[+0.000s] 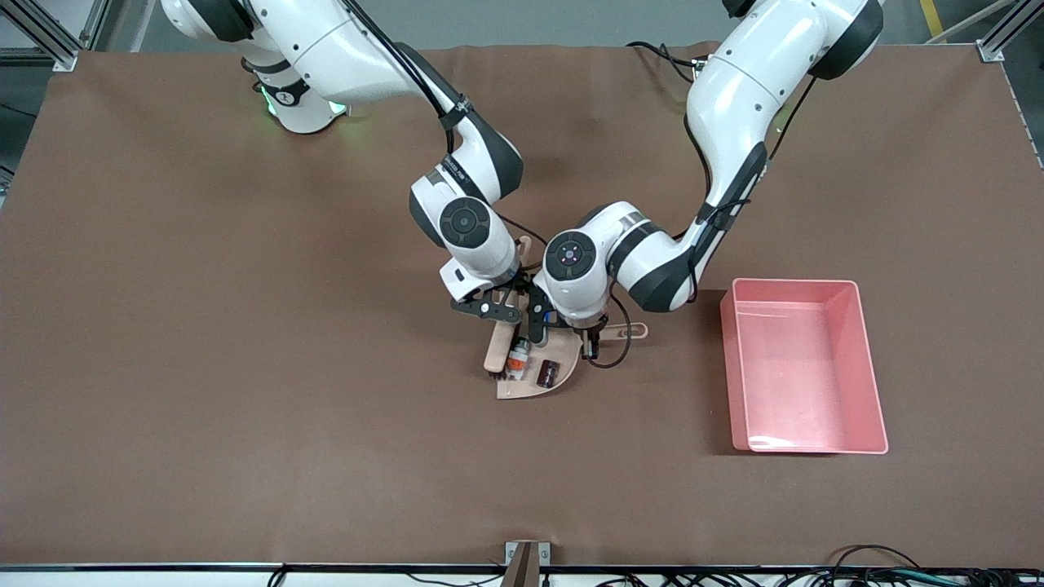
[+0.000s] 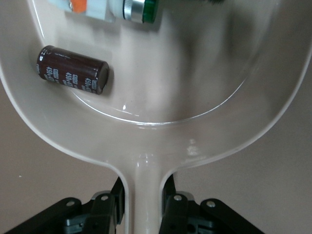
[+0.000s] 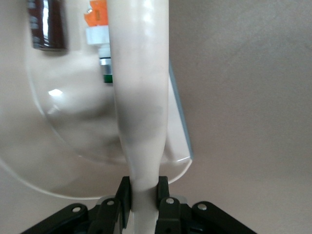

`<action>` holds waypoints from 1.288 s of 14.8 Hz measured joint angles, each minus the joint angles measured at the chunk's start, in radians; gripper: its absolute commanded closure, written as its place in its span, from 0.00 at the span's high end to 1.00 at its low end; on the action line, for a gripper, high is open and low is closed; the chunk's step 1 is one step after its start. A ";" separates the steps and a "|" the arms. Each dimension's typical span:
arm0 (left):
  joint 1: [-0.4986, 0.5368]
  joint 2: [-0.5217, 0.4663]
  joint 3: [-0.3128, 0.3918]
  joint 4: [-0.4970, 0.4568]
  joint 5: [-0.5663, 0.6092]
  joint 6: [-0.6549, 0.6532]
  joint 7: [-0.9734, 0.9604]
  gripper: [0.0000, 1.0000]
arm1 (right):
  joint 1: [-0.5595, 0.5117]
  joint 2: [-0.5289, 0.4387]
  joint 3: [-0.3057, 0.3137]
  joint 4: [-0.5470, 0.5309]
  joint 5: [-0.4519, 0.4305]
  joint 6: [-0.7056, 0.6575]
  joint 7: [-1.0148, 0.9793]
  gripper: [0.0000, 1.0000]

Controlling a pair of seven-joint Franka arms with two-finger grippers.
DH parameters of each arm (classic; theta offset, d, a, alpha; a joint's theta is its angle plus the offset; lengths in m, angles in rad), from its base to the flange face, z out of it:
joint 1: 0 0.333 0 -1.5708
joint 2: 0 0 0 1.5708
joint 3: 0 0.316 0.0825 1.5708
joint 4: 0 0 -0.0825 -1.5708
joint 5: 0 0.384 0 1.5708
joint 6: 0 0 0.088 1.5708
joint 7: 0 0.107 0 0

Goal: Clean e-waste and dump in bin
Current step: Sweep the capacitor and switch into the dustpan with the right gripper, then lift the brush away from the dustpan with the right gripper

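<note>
Gripping brush [image 3: 139,97] and dustpan [image 2: 146,141] handles, end effectors crowd scraps (likely e-waste [image 1: 548,372]).

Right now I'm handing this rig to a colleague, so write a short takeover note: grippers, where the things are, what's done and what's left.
Left gripper: shut on the dustpan handle, pan resting on the table mid-way between the arms.
Right gripper: shut on the brush handle, brush head at the pan's edge.
E-waste: the black cylinder and the white-grey block with the orange mark both lie in the pan.
Bin: pink tub toward the left arm's end, nothing in it.
Done: sweeping.
Left: carry the pan over the bin and tip it.
</note>
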 measured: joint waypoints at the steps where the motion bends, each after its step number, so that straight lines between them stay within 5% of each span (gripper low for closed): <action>1: 0.000 0.000 0.000 0.000 0.000 0.000 0.000 0.29 | 0.002 0.000 0.001 0.009 0.000 -0.001 0.006 0.00; 12: 0.016 0.000 0.002 0.002 0.000 0.049 0.001 0.24 | -0.035 -0.021 -0.016 0.033 0.000 -0.148 -0.086 0.00; 19: 0.054 0.001 -0.022 -0.025 0.000 0.154 0.021 0.20 | -0.171 -0.272 -0.027 -0.192 -0.005 -0.174 -0.270 0.00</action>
